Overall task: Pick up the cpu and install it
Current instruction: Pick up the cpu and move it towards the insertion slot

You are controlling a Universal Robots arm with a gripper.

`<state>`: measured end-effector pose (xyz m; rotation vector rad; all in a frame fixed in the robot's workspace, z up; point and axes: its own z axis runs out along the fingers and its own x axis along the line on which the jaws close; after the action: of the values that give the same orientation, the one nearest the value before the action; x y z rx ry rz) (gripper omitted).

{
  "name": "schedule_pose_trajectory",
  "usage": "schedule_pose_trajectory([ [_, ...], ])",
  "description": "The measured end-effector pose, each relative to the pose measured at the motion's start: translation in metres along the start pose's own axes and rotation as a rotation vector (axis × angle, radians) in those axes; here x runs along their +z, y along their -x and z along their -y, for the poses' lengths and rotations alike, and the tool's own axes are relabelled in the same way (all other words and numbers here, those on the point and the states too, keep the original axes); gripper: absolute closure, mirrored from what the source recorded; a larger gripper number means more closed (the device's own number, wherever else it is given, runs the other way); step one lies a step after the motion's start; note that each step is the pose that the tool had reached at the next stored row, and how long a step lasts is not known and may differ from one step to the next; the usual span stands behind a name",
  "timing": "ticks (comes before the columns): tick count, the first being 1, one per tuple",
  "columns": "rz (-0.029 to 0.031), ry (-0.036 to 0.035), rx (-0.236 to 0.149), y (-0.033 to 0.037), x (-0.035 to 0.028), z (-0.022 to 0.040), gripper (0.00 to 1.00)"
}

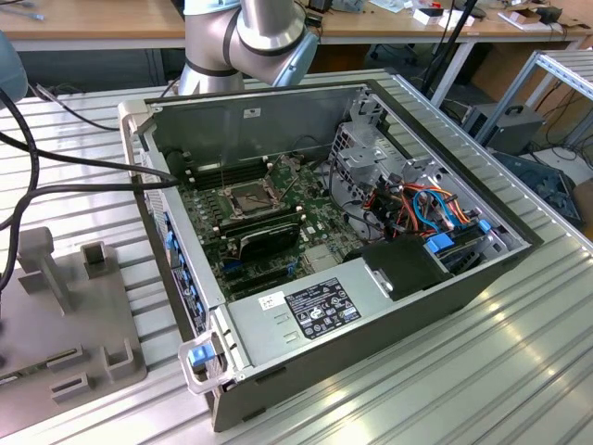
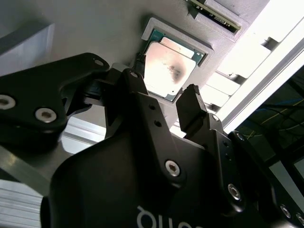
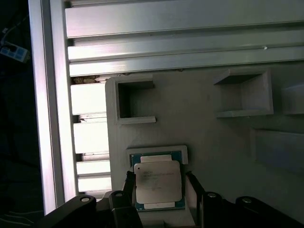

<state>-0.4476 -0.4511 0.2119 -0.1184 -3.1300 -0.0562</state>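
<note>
First wrist view: the small, flat, square cpu (image 3: 157, 183) with a dull silver-grey metal top sits in a recess of the pale grey plastic holder (image 3: 223, 156), directly between the black gripper's (image 3: 159, 189) spread fingers, which flank opposite edges; whether they touch it is unclear.

Open computer case (image 1: 371, 345) is set mid-table (image 1: 519, 371), with the arm base (image 1: 246, 37) behind its far wall. Fixture plate (image 1: 83, 315) is laid on the table beside the case, at the exterior view's left. In the first wrist view the cpu (image 3: 158, 183) is seated in a recess near the plate's edge. The gripper (image 3: 160, 191) is held over it, one finger at each side.
</note>
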Motion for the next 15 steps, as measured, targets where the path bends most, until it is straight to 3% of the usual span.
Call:
schedule_pose_trajectory([
  [4,0.0001,0.0001,0.0,0.0001,0.003,0.0001,0.46],
  [6,0.0,0.0,0.0,0.0001,0.008,0.0003,0.46],
  [15,0.0,0.0,0.0,0.0001,0.0081,0.0003,0.46],
])
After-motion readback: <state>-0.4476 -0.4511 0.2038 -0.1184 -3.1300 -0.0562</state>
